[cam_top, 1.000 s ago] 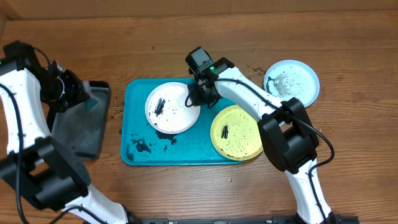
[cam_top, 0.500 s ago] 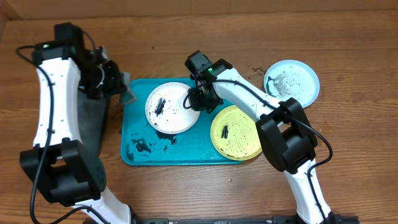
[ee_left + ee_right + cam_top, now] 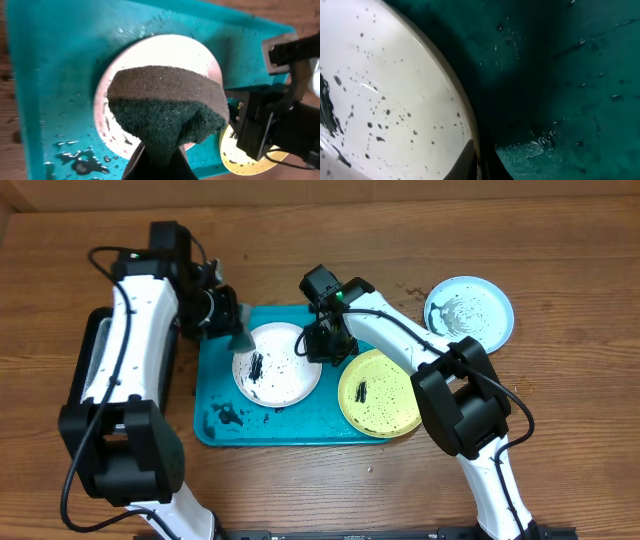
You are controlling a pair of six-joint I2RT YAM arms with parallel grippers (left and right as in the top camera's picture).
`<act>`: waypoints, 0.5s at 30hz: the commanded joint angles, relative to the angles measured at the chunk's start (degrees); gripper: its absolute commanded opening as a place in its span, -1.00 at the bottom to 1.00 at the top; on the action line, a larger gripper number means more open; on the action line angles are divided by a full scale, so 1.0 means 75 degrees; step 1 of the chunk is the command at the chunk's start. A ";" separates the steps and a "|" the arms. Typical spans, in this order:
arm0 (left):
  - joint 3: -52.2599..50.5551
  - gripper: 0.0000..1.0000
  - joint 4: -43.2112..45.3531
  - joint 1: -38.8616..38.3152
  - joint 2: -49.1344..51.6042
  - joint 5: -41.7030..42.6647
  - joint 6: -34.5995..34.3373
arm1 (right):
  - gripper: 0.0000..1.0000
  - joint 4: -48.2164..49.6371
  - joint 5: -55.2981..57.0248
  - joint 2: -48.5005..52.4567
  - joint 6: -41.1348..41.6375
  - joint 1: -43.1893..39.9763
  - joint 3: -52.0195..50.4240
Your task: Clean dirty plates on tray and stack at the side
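The wooden worktop (image 3: 560, 240) carries a turquoise tray (image 3: 300, 423) near its middle, long sides parallel to the front edge. A light blue plate (image 3: 469, 311), smeared with black, lies on the bare wood toward the right edge, apart from the tray. A black tray (image 3: 88, 360) lies toward the left edge, largely hidden.
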 commanded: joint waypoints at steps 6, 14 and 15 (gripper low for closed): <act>-0.0901 -0.91 0.0373 -0.0469 0.0105 -0.0023 0.0044 | -0.93 -0.0201 -0.0047 0.0052 -0.0731 -0.0058 -0.0181; -0.1757 -0.92 0.1180 -0.0647 0.0105 0.0495 -0.0154 | -0.93 -0.0044 -0.0122 0.0052 -0.0472 -0.0058 -0.0181; -0.1807 -0.92 0.1256 -0.0676 0.0105 0.0493 -0.0160 | -0.93 -0.0050 -0.0122 0.0052 -0.0475 -0.0058 -0.0181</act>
